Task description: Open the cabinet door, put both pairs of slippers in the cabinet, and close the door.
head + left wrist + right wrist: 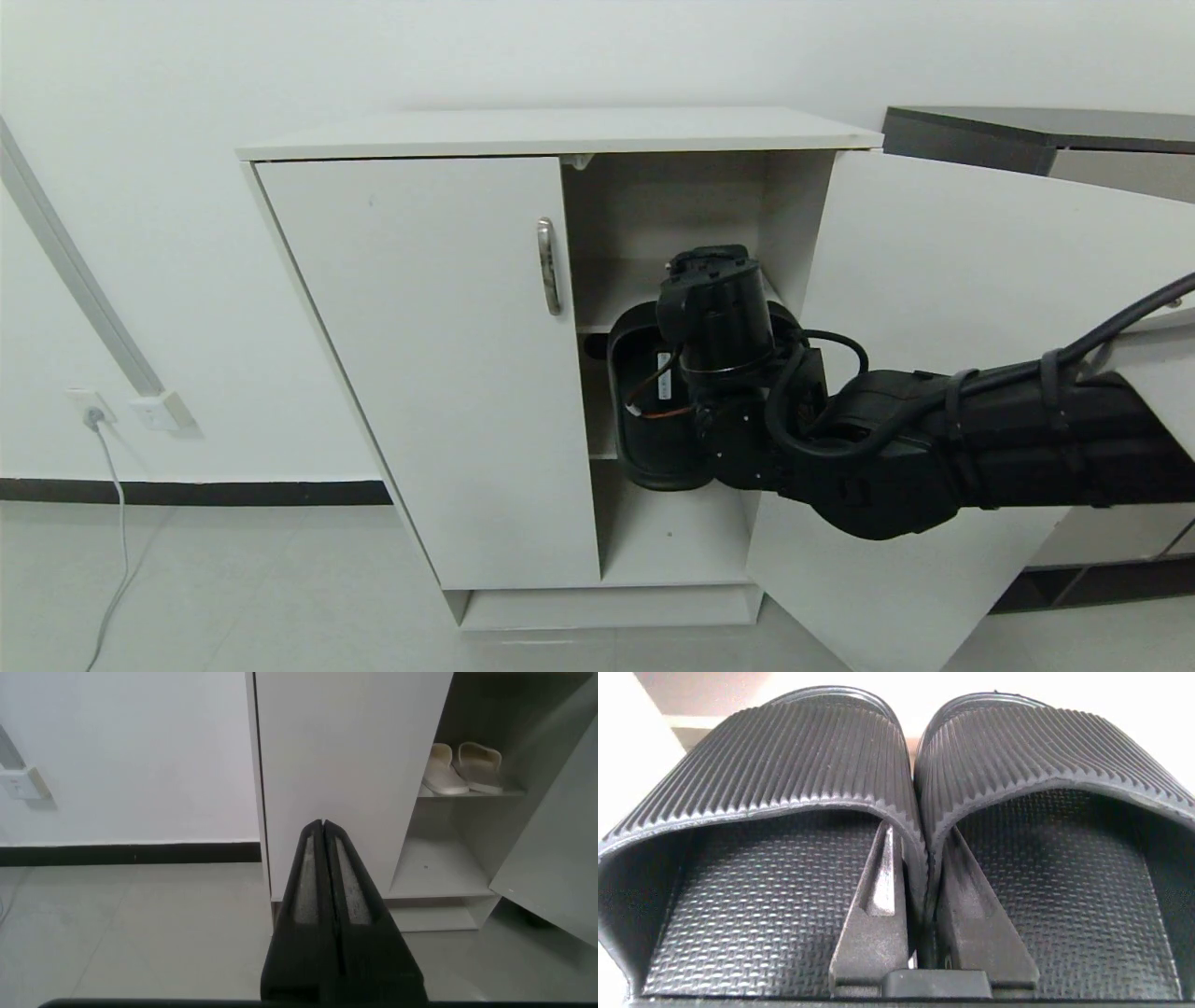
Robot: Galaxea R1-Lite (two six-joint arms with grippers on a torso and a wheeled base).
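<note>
White cabinet point(560, 131) on pale floor point(233, 579), right door point(934, 261) open, pale slippers point(464, 767) side by side on an inner shelf point(472, 791)

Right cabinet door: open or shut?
Open. The right door is swung wide, shelves exposed; the right gripper holds the black slippers at the opening. The left door is shut.

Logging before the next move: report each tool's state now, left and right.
Left tool: closed, holding nothing.
Right tool: closed on the pair of black slippers, one finger inside each.
</note>
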